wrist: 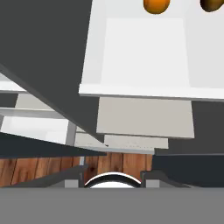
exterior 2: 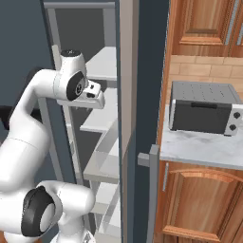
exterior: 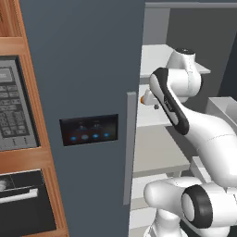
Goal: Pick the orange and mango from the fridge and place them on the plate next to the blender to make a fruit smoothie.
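Observation:
The fridge (exterior: 88,69) has its right door open, and my arm reaches in among the white shelves (exterior 2: 102,64). In the hand view the bright orange (wrist: 156,5) sits at the top edge on a white shelf (wrist: 144,52). The darker mango (wrist: 212,4) lies just right of it, cut off by the frame. My gripper (wrist: 113,178) is well short of both fruits, open, with nothing between its fingers. A sliver of orange-coloured fruit (exterior: 144,98) peeks out beside my arm; I cannot tell which fruit it is. The plate and the blender are out of view.
The closed left fridge door carries a black panel (exterior: 89,129) and a pale handle (exterior: 131,148). A microwave (exterior: 14,111) and an oven (exterior: 21,203) are set in wood cabinets to the left. To the right, a toaster oven (exterior 2: 204,107) stands on a counter (exterior 2: 204,149).

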You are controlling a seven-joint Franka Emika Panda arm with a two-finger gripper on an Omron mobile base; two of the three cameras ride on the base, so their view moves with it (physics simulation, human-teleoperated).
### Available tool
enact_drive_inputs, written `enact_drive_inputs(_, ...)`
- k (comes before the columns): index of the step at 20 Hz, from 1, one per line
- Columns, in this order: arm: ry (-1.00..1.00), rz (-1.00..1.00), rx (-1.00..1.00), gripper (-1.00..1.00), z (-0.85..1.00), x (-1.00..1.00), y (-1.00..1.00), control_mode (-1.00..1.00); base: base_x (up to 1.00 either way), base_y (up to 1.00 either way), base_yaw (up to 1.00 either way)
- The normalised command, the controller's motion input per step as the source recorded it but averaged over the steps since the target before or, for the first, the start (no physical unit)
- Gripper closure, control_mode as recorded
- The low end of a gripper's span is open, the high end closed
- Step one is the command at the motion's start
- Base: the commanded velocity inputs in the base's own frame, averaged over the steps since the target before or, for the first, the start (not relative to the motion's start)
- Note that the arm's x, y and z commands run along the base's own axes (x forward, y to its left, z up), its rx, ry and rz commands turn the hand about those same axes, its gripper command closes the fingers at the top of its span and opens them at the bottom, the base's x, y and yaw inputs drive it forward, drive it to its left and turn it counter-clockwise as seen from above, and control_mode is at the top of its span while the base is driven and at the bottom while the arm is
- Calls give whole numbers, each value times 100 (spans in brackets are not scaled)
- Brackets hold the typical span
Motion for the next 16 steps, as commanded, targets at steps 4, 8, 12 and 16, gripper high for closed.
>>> enact_drive_inputs(4, -11, -2, 0, -100, -4, -33, -11, -100, 0, 0, 0)
enact_drive_inputs(8, -1, -13, -7, -100, -32, -52, -63, -100, 0, 0, 0)
enact_drive_inputs(12, 4, -8, -12, -100, -38, -4, -83, -100, 0, 0, 0)
enact_drive_inputs(16, 9, -4, -11, -100, -45, 0, -71, -100, 0, 0, 0)
